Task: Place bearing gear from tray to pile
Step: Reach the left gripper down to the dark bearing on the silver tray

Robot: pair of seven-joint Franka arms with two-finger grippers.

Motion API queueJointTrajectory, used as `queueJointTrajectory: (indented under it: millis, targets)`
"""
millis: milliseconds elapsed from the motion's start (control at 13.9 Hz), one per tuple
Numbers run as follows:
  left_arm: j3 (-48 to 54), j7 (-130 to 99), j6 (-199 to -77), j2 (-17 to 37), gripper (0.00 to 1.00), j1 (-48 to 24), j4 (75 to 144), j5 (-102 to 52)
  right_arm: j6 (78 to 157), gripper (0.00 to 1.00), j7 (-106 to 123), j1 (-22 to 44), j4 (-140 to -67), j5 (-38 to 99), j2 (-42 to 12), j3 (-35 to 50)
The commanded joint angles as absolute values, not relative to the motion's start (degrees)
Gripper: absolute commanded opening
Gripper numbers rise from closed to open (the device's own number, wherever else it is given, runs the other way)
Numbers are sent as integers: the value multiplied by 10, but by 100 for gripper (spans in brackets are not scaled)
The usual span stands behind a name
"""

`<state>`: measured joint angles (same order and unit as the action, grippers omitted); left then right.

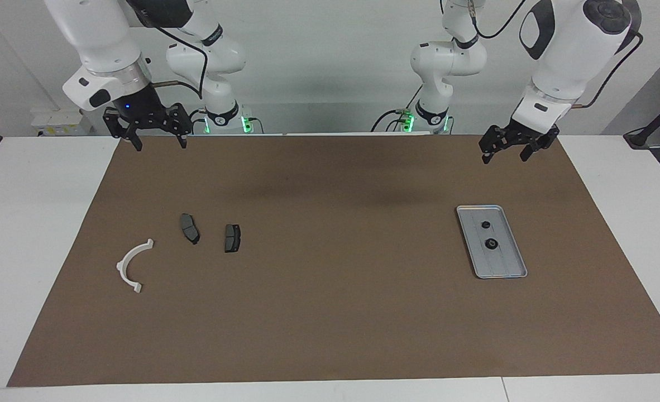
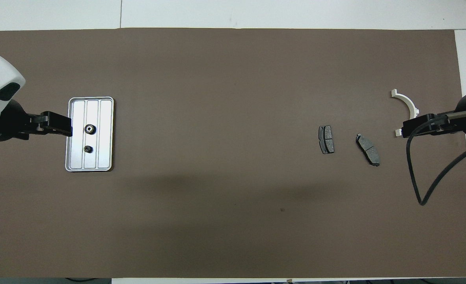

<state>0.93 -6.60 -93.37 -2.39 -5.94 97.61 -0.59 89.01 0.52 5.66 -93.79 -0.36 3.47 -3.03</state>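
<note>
You have two bearing gears [image 1: 489,234] in one tray [image 1: 513,266], left-arm end of desk | pile: one bracket [image 1: 130,267], two pads [image 1: 189,228] | left hand [image 1: 507,152] raised, fingers apart, gears below it | right hand [image 1: 159,141] apart, waits.

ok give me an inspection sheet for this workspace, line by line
Surface: brown mat on a white table.
Job's things: tray holding two gears; pile of a white bracket and two brake pads toward the right arm's end.
Clutter: nothing seen.
Grippers: left gripper and right gripper both open, empty, raised, waiting.
Cables: black cable looping off the right arm.
Surroundings: white wall, arm bases with green lights.
</note>
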Motion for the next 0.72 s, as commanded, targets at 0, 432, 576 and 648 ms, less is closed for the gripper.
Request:
queueJointTrajectory:
  millis: [0, 432, 576, 648]
  targets:
    - [2, -61, -926, -20, 100, -65, 964, -11, 893, 100, 20, 50, -948, 13, 47, -31]
    - [1, -65, -916, -54, 100, -58, 1018, -12, 896, 100, 20, 49, -948, 13, 47, -33]
    - [-3, -48, -966, -60, 100, -42, 1047, -9, 895, 100, 20, 48, -948, 13, 47, -34]
    - [-3, -27, -994, -59, 100, -26, 1067, -9, 896, 100, 20, 48, -948, 13, 47, -34]
